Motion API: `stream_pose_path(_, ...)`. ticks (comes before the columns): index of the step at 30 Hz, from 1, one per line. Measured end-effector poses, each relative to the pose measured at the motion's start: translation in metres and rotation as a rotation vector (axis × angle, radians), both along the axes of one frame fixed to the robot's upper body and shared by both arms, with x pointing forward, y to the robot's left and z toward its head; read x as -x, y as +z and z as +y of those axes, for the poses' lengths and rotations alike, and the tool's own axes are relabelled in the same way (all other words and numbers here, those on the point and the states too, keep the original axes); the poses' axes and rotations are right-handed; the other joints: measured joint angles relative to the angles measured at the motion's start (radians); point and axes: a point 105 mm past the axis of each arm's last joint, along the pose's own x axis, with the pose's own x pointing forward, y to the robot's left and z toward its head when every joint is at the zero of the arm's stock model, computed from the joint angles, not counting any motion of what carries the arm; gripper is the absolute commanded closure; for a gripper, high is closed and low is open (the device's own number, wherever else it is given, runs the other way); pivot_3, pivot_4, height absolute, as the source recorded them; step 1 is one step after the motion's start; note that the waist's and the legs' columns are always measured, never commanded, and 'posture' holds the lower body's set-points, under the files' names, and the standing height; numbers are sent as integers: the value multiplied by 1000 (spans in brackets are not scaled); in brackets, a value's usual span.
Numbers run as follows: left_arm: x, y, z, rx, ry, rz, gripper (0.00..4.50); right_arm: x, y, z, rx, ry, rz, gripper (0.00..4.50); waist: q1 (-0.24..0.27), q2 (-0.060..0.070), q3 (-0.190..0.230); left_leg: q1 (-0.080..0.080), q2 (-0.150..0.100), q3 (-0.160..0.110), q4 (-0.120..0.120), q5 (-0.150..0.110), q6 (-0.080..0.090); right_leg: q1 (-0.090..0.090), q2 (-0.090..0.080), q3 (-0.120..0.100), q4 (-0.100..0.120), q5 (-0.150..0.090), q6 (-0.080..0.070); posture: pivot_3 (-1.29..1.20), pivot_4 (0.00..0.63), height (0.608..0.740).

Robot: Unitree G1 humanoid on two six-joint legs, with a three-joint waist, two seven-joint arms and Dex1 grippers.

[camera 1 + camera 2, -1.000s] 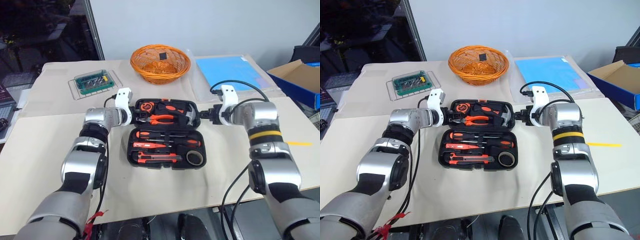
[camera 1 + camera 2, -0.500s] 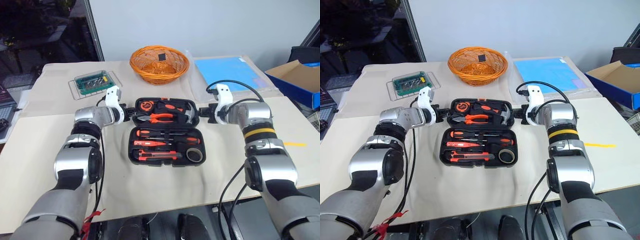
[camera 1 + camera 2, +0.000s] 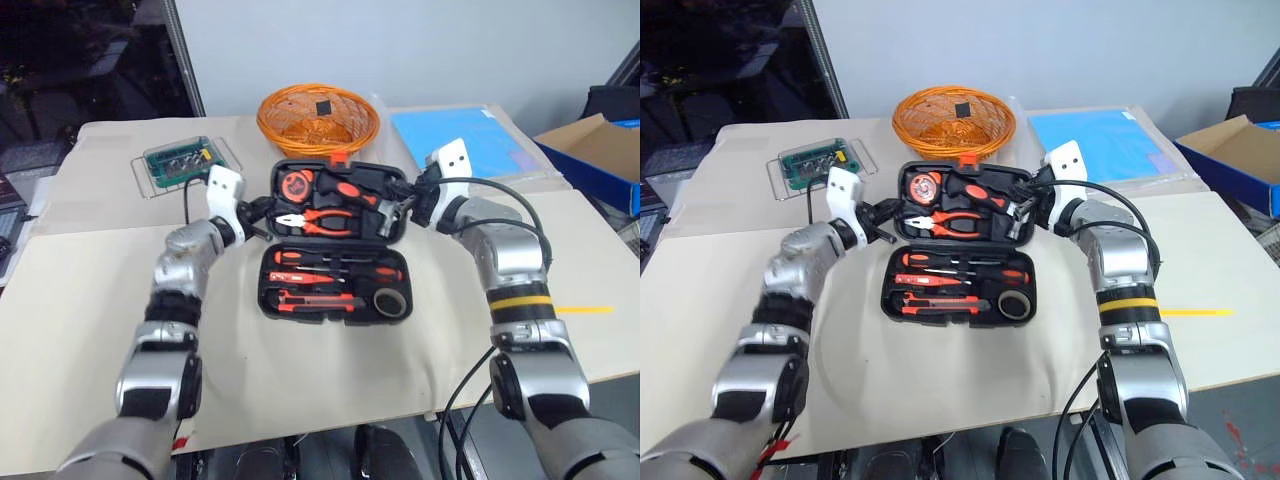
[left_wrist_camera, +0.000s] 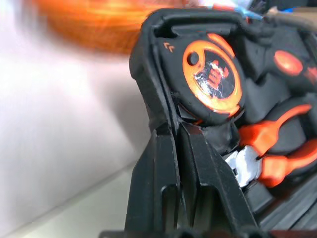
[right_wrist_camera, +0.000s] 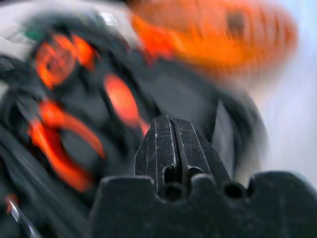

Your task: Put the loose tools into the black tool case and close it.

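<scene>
The black tool case (image 3: 268,300) lies open in the middle of the table. Its base holds the loose tools (image 3: 318,283), orange-and-black screwdrivers and a flat knife in their recesses, beside a tape roll (image 3: 388,300). The lid (image 3: 403,232) is tilted up off the table, carrying pliers (image 3: 318,215), a tape measure (image 3: 294,184) and a hammer (image 3: 386,205). My left gripper (image 3: 262,210) is shut on the lid's left rim (image 4: 148,74), as its fingers (image 4: 158,163) show. My right gripper (image 3: 408,205) is shut with its fingers (image 5: 158,148) at the lid's right edge; a pinch there is not visible.
An orange wicker basket (image 3: 320,115) stands just behind the raised lid. A small green bit box (image 3: 180,160) sits at the back left, a blue sheet (image 3: 465,140) at the back right. A blue-edged cardboard box (image 3: 595,150) is off the table's right side.
Both grippers went from open to shut at the lid's two ends and rose. The lid has swung up from lying flat on the table.
</scene>
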Motion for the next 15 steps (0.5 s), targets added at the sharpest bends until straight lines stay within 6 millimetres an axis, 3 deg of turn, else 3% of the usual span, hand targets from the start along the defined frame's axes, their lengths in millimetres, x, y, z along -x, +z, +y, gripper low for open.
stream_pose_path(3,20,-4,0,-180,-29,-226,4395,28,-29,-12,143,8,-76,4500,18,0,0,2,2,1,1,0,0,4,-1,0,-6,0,-1,0,150,740)
stream_pose_path(5,29,-13,8,-259,-33,-284,4395,46,-58,-21,190,2,-27,4500,18,-1,-1,4,6,-1,3,0,1,6,-1,1,-5,1,-3,0,150,740)
stream_pose_path(7,30,-20,13,-270,-24,-269,4395,54,-73,-24,182,-14,24,4500,17,0,0,5,6,-1,6,0,1,4,-2,4,-1,2,-3,0,150,740)
stream_pose_path(8,29,-23,15,-270,-20,-256,4395,57,-73,-25,172,-24,30,4500,16,0,0,5,6,-1,8,0,2,2,-2,5,1,3,-4,0,150,740)
stream_pose_path(11,32,-30,18,-281,-20,-237,4395,79,-42,-27,86,-12,5,4500,17,0,0,5,9,-3,9,2,0,2,-2,5,3,5,-7,0,150,740)
stream_pose_path(13,39,-36,22,-314,-37,-238,4395,106,-30,-26,78,52,44,4500,18,-1,0,6,10,-5,10,3,4,3,-2,5,3,6,-9,0,150,740)
stream_pose_path(14,45,-39,25,-338,-68,-221,4460,121,-29,-26,77,85,95,4208,17,-2,-1,7,10,-5,10,1,7,3,-2,5,3,6,-9,0,150,740)
stream_pose_path(15,51,-42,29,-356,-101,-201,4132,132,-33,-25,81,116,151,3892,16,-2,-1,7,10,-4,10,1,7,3,-2,6,3,6,-9,0,150,740)
